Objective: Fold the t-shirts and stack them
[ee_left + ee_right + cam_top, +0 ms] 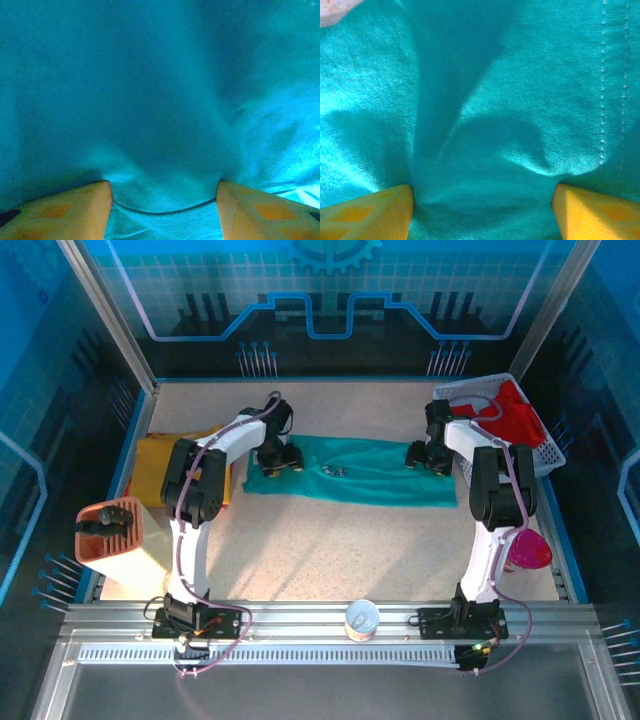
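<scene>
The teal-green t-shirt (pixel 350 472) lies as a long folded strip across the middle of the table, small print facing up. My left gripper (pixel 277 462) rests on its left end and my right gripper (pixel 428 458) on its right end. In the left wrist view the yellow fingers (pixel 85 210) stand wide apart, open, with teal cloth (pixel 160 100) and a fold edge between them. The right wrist view has my right gripper (pixel 482 192) open too, over rumpled teal cloth (pixel 520 75). A mustard-yellow t-shirt (pixel 155 468) lies at the left. A red t-shirt (pixel 515 415) sits in the basket.
The white mesh basket (pixel 548 452) stands at the back right corner. An orange-brown slotted container (pixel 110 530) sits at the left edge, a pink object (pixel 528 552) by the right arm, and a small white cup (pixel 361 620) on the front rail.
</scene>
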